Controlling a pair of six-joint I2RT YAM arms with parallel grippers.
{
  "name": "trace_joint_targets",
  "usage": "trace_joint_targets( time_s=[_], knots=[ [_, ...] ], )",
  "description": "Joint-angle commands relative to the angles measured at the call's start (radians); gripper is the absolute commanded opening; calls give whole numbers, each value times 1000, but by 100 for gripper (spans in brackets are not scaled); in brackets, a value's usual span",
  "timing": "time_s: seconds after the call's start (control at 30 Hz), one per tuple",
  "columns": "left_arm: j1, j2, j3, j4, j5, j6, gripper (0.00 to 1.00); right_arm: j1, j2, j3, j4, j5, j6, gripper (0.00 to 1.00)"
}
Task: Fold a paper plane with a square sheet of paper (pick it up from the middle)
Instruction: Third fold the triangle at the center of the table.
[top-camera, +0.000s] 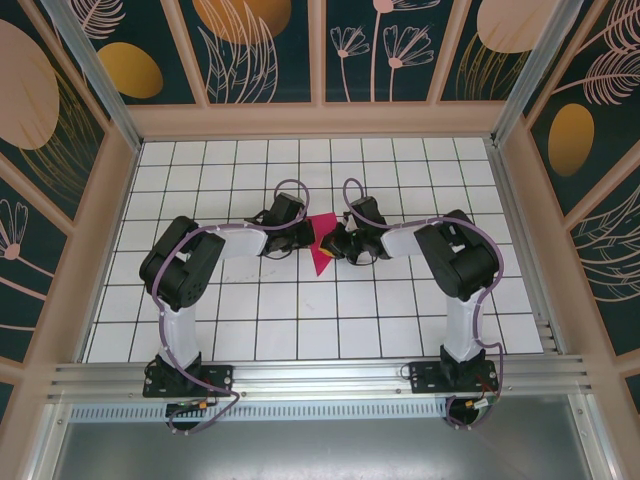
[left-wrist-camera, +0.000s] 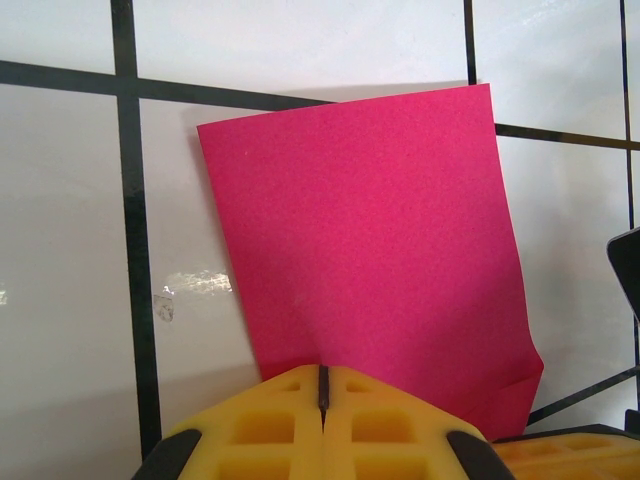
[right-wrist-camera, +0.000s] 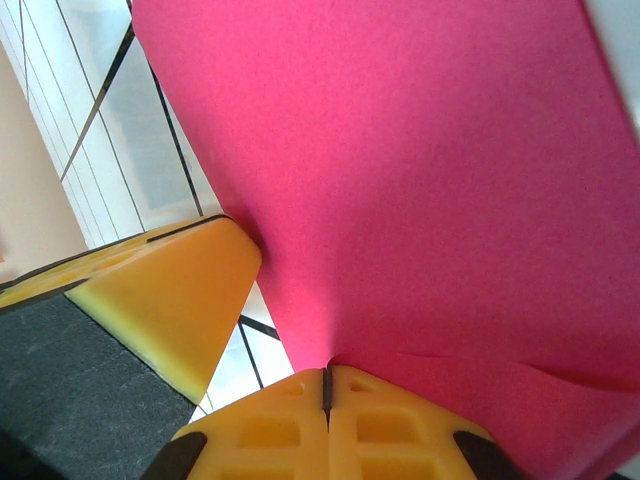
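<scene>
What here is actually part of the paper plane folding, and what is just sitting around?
Part of the job: pink paper, pinched by the left hand and the right hand, both closed on it.
Just surroundings: white tiled table, patterned walls, metal rail.

Free passage is offered over the bare tiles of the table between the arm bases, and along the far rows beneath the back wall. The centre is blocked: the left gripper and right gripper are clamped on opposite edges of the pink paper, nearly touching. The flanks are narrowed by the bent left arm and right arm and closed off by the side walls.
</scene>
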Motion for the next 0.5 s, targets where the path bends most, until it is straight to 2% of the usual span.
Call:
trace_joint_targets(
  time_s=[0.0,0.17,0.33,0.47],
  knots=[
    [1,27,5,-47,-3,11,4,-1,35,18,10,7,-17,6],
    [1,-29,9,-62,-48,-21,11,-1,41,14,-30,23,-30,14],
    [4,-123,7,-113,-178,-62,20,0,46,9,-46,27,-31,25],
    [11,-162,-8,-137,-233,-83,21,-1,53,12,-52,21,-29,31]
  ],
)
